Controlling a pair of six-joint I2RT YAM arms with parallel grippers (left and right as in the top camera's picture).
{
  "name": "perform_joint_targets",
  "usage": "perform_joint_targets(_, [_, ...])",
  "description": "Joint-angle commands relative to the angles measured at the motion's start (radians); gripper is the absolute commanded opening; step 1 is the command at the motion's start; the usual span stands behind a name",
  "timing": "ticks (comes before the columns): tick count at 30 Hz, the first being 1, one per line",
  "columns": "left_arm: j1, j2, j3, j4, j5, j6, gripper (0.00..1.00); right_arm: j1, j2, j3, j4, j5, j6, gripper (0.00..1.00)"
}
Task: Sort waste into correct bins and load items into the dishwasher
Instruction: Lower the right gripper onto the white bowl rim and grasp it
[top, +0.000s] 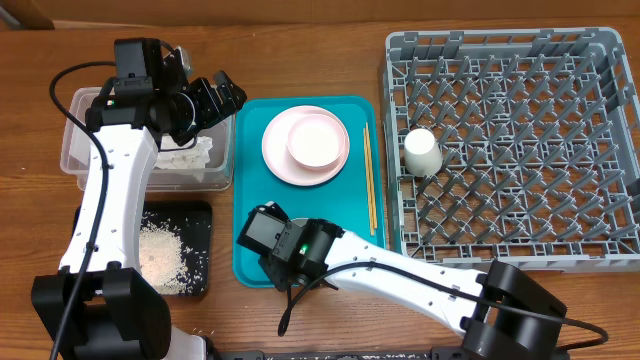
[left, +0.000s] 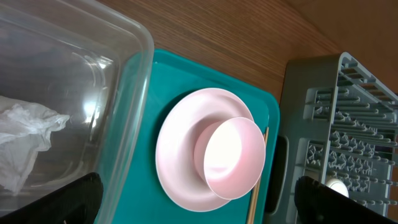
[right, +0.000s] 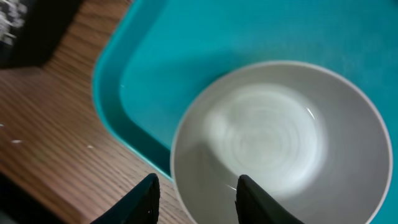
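Note:
The pale grey-blue bowl (right: 280, 137) sits empty at the near left corner of the teal tray (right: 186, 43). My right gripper (right: 198, 186) is open, with one finger outside the bowl's rim and one inside. In the overhead view the right gripper (top: 262, 238) hides the bowl. My left gripper (top: 222, 95) is open and empty, above the clear tub's (top: 75, 130) right edge. The tub holds crumpled white tissue (top: 185, 155). The pink bowl (top: 316, 138) sits on the pink plate (top: 305, 165). The chopsticks (top: 369, 185) lie on the tray. The white cup (top: 423, 152) is in the grey rack (top: 520, 150).
The black tray (top: 200, 215) holds rice grains (top: 160, 255), in front of the tub. A few grains lie on the wooden table near the front edge. The rack stands right of the teal tray (top: 250, 130).

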Motion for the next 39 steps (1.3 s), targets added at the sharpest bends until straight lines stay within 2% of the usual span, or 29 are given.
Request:
perform_joint_targets(1, [-0.002, -0.008, 0.026, 0.000, -0.007, 0.007, 1.00, 0.001, -0.024, -0.042, 0.037, 0.009, 0.005, 0.43])
perform_joint_targets(5, [-0.002, -0.008, 0.026, 0.000, -0.007, 0.007, 1.00, 0.001, -0.024, -0.060, 0.076, -0.061, 0.002, 0.43])
perform_joint_targets(17, [-0.002, -0.008, 0.026, 0.000, -0.007, 0.007, 1.00, 0.003, -0.009, -0.092, 0.130, -0.060, 0.001, 0.42])
perform_joint_targets(22, [-0.002, -0.008, 0.026, 0.000, -0.007, 0.007, 1.00, 0.003, -0.007, -0.097, 0.132, -0.061, 0.002, 0.36])
perform_joint_targets(36, [-0.002, -0.008, 0.026, 0.000, -0.007, 0.007, 1.00, 0.003, 0.014, -0.113, 0.136, -0.102, -0.029, 0.36])
perform_joint_targets(39, [-0.002, -0.008, 0.026, 0.000, -0.007, 0.007, 1.00, 0.003, 0.020, -0.113, 0.135, -0.102, -0.040, 0.33])
